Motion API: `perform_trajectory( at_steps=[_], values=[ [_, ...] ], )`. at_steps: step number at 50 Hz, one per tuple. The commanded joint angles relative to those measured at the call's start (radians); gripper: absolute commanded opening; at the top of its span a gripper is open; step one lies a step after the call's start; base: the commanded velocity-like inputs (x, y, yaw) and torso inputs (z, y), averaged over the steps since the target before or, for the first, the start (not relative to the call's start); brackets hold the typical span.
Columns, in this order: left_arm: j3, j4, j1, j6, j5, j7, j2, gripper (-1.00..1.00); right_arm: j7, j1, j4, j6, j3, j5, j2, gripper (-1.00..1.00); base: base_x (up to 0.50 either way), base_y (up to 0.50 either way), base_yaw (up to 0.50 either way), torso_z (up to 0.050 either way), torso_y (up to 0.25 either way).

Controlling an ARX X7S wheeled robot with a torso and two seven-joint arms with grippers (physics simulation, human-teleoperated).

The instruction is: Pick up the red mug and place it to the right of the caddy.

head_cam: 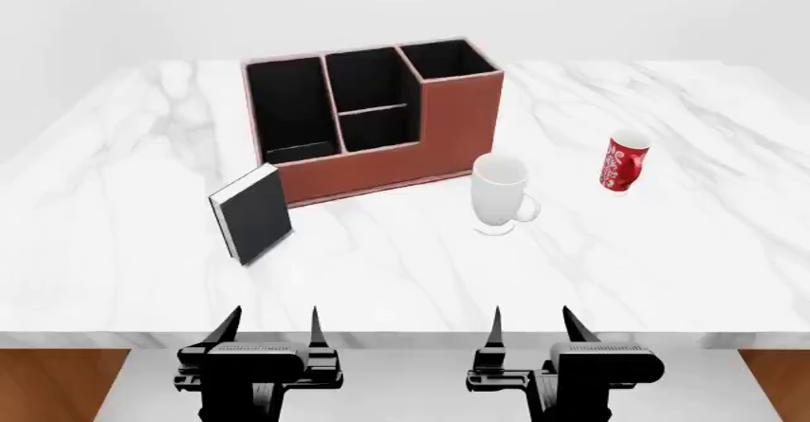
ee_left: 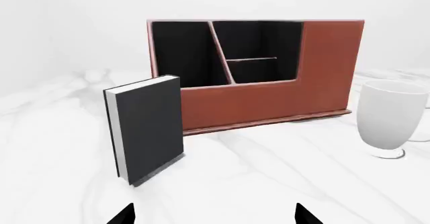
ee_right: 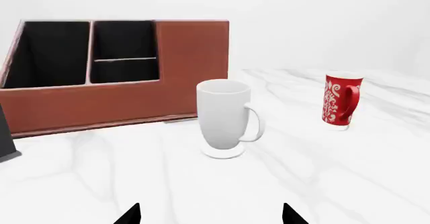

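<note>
Reaching for red mug, right of white mug, needed right gripper fingers, seen spread, clearing that neighbour.

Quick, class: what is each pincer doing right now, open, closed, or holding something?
Left pincer: open, holding nothing.
Right pincer: open, holding nothing; the red mug stands untouched on the table.

Overhead head view; low wrist views.
</note>
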Motion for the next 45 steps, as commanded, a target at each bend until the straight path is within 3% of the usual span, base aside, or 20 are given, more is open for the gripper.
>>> perform_trajectory(
  at_steps=[1,6,40,43,45],
  values=[
    [0.027,0.001,0.011,0.004,-0.007,-0.016,-0.017,1.0,0.04,-0.012,0.003,-0.038,-0.022,-0.017,0.018,1.0,0.0,0.0,0.0,0.0,0.0],
    [0.05,0.005,0.003,-0.013,-0.013,-0.046,-0.035,1.0,0.017,-0.034,-0.024,-0.067,-0.065,-0.001,0.05,1.0,0.0,0.0,0.0,0.0,0.0],
    [0.115,0.024,0.001,-0.029,-0.042,-0.109,-0.089,1.0,0.087,-0.025,-0.019,-0.048,-0.116,0.022,0.093,1.0,0.0,-0.5,0.0,0.0,0.0],
    [0.112,0.063,-0.005,-0.086,-0.066,-0.107,-0.09,1.0,0.099,-0.021,-0.042,-0.015,-0.118,0.019,0.095,1.0,0.0,0.0,0.0,0.0,0.0],
    [0.111,0.285,-0.082,-0.383,-0.086,-0.105,-0.119,1.0,0.091,0.026,-0.185,0.188,-0.122,0.037,0.103,1.0,0.0,0.0,0.0,0.0,0.0]
  ],
)
